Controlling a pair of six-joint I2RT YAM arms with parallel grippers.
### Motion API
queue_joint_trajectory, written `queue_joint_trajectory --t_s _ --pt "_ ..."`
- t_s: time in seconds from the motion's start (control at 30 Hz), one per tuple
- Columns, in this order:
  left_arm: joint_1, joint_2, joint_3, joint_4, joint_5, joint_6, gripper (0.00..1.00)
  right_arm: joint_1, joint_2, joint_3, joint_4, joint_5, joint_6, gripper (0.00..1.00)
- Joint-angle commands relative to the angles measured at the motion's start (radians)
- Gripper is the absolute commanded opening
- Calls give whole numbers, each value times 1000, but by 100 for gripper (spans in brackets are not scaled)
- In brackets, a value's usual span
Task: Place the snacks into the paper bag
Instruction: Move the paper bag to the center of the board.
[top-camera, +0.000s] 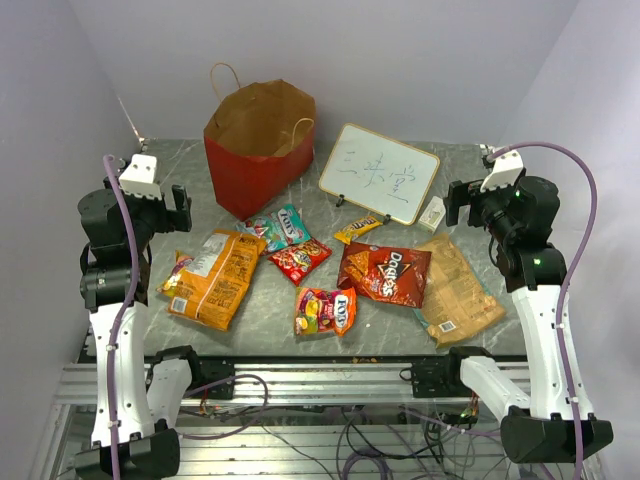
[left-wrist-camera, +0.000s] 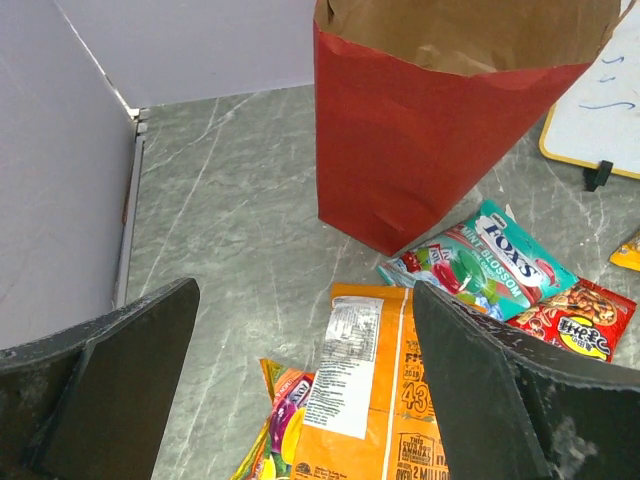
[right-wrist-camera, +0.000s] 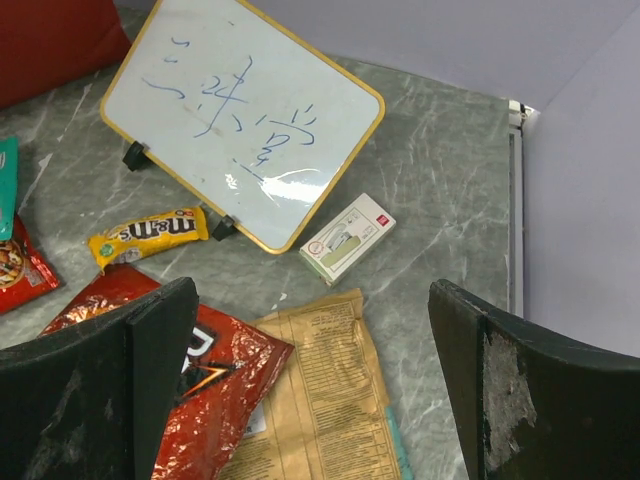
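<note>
The red paper bag (top-camera: 258, 150) (left-wrist-camera: 420, 140) stands open at the back left. Snacks lie flat across the table: an orange chip bag (top-camera: 212, 277) (left-wrist-camera: 400, 400), a teal pack (top-camera: 283, 228) (left-wrist-camera: 480, 260), a small red pack (top-camera: 299, 259), a yellow M&M's pack (top-camera: 357, 228) (right-wrist-camera: 148, 236), a multicoloured candy pack (top-camera: 325, 311), a Doritos bag (top-camera: 385, 272) (right-wrist-camera: 215, 390) and a tan chip bag (top-camera: 455, 290) (right-wrist-camera: 320, 400). My left gripper (top-camera: 178, 208) (left-wrist-camera: 305, 300) hovers open above the orange bag's far end. My right gripper (top-camera: 458, 200) (right-wrist-camera: 312, 292) hangs open over the tan bag, holding nothing.
A whiteboard with writing (top-camera: 378, 172) (right-wrist-camera: 240, 130) leans at the back right of the paper bag. A small white box (top-camera: 432, 213) (right-wrist-camera: 347, 237) lies beside it. Grey walls close the table's left, right and back sides.
</note>
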Motion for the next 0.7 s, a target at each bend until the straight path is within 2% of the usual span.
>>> queue_joint_trajectory --t_s 0.0,0.27,0.47,0.67 --pt "11 -16 -11 32 51 12 99 -9 -17 20 -5 -18 6 100" --pt "13 -22 -20 41 38 8 99 -12 -16 24 -17 -37 4 100" --pt "15 -19 -12 56 -56 -47 99 -12 -16 32 -31 -29 -18 100" --pt "16 29 38 47 -50 -8 99 -12 0 34 -50 -72 -64 100"
